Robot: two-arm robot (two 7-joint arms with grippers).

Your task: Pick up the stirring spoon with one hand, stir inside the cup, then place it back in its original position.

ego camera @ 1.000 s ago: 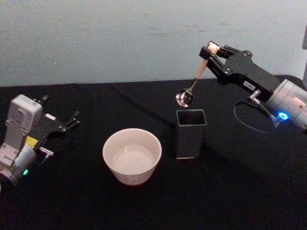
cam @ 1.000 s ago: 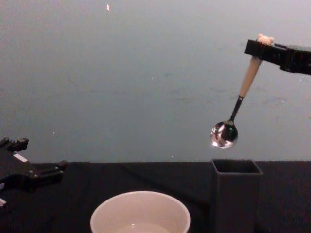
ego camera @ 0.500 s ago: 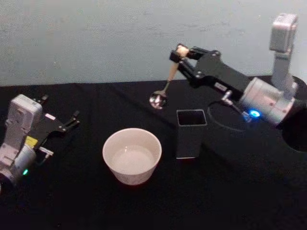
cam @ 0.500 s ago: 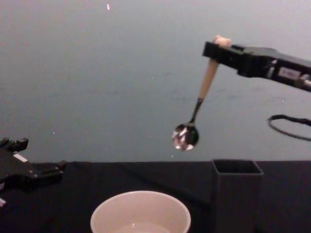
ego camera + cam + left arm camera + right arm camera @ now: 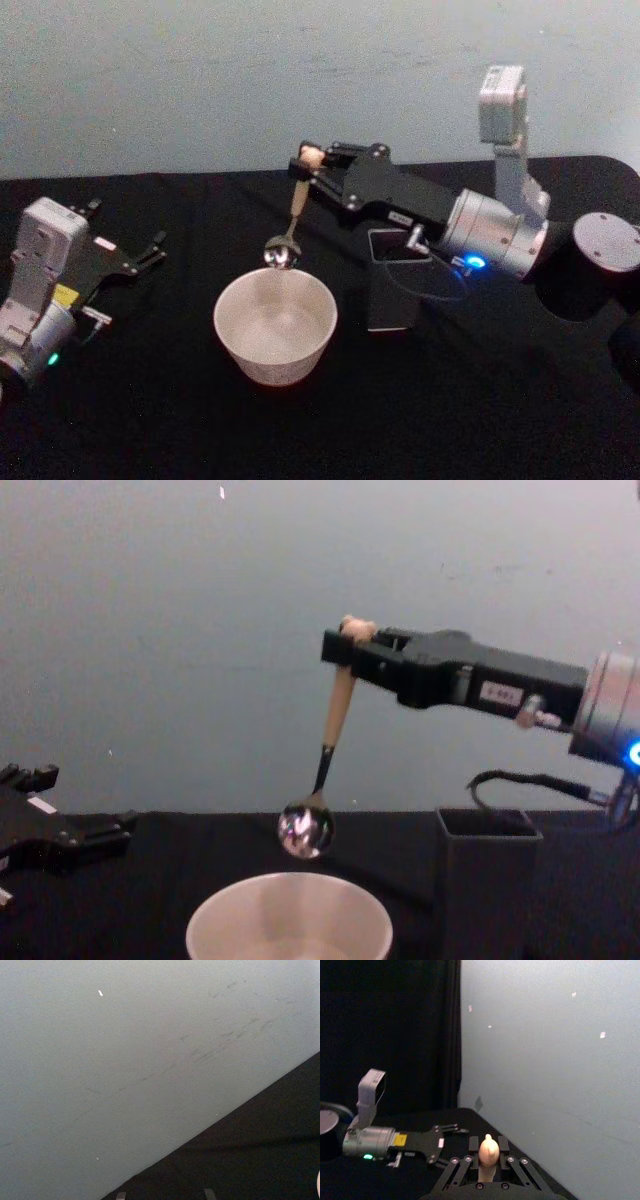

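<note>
The stirring spoon [image 5: 294, 212] hangs bowl-down, and my right gripper [image 5: 310, 166] is shut on the top of its beige handle, just under the bear head [image 5: 489, 1149]. Its shiny bowl [image 5: 305, 832] hovers just above the far rim of the cream cup [image 5: 275, 325], clear of the rim in the chest view. The dark grey square holder [image 5: 396, 282], the spoon's original position, stands right of the cup with the right arm passing over it. My left gripper [image 5: 135, 245] rests open at the table's left, well away from the cup.
A black cloth [image 5: 180, 430] covers the table, with a pale wall [image 5: 200, 80] close behind its far edge. A cable [image 5: 510, 780] loops from the right arm above the holder. There is free room in front of the cup and holder.
My right gripper has carried the spoon left and downward, from above the holder to just over the cup's far rim. The left arm has stayed still.
</note>
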